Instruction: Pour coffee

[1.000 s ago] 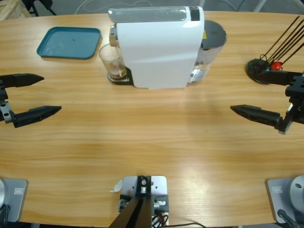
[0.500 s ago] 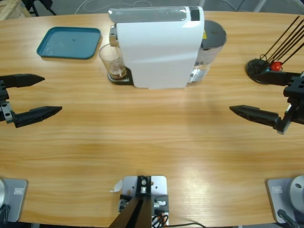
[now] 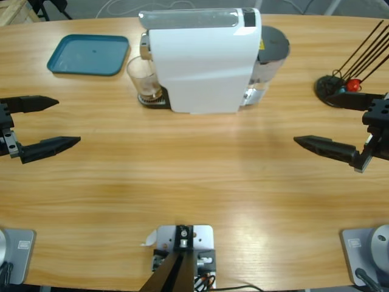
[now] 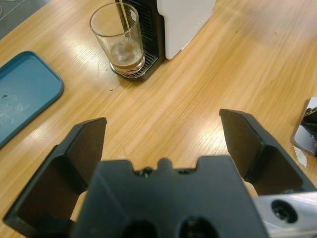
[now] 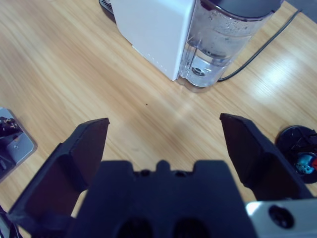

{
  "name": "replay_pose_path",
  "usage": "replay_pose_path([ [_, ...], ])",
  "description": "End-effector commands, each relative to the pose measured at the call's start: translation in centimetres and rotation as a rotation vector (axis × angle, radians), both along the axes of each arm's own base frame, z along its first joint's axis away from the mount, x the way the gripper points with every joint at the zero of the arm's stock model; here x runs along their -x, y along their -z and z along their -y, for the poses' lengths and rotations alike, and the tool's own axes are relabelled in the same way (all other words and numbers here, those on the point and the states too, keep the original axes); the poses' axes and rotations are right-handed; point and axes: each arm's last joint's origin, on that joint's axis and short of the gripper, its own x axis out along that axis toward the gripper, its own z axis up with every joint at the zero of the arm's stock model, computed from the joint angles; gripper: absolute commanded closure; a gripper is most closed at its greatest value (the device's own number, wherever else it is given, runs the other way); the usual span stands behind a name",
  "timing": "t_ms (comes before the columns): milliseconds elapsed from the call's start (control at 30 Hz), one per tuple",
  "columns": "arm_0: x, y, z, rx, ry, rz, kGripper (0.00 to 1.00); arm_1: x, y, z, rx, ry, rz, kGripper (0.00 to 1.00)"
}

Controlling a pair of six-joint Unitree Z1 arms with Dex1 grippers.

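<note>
So, leftmost we find the left gripper (image 3: pixel 50 123), jaws spread wide and empty, aimed at the machine. Beyond it lies a teal plastic tray (image 3: pixel 89 55), presumably a set-down spot. The small clear glass tumbler (image 3: pixel 144 79) stands on the drip grate under the spout of the white boxy coffee machine (image 3: pixel 203 61), catching a thin stream; the coffee (image 4: pixel 127 64) barely covers its base. Far right, the right gripper (image 3: pixel 331 125) waits, equally agape and empty.

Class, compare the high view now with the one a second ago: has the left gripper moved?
Yes, slightly. The left gripper has crept toward the table's middle; its black fingers reach a little further in against the fixed white coffee machine. Its fingers are open.
</note>
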Motion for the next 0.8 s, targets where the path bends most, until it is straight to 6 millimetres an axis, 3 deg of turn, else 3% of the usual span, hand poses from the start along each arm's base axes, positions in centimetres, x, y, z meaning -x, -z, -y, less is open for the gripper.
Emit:
replay_pose_path([
  [33, 0.01, 1.27, 0.16, -0.033, 0.011, -0.063, 0.000, -0.03, 1.51, -0.20, 0.031, -0.001, -0.046, 0.000],
  [800, -0.61, 0.85, 0.30, -0.053, 0.009, -0.040, 0.000, -0.18, 1.79, -0.39, 0.033, -0.004, -0.053, 0.000],
])
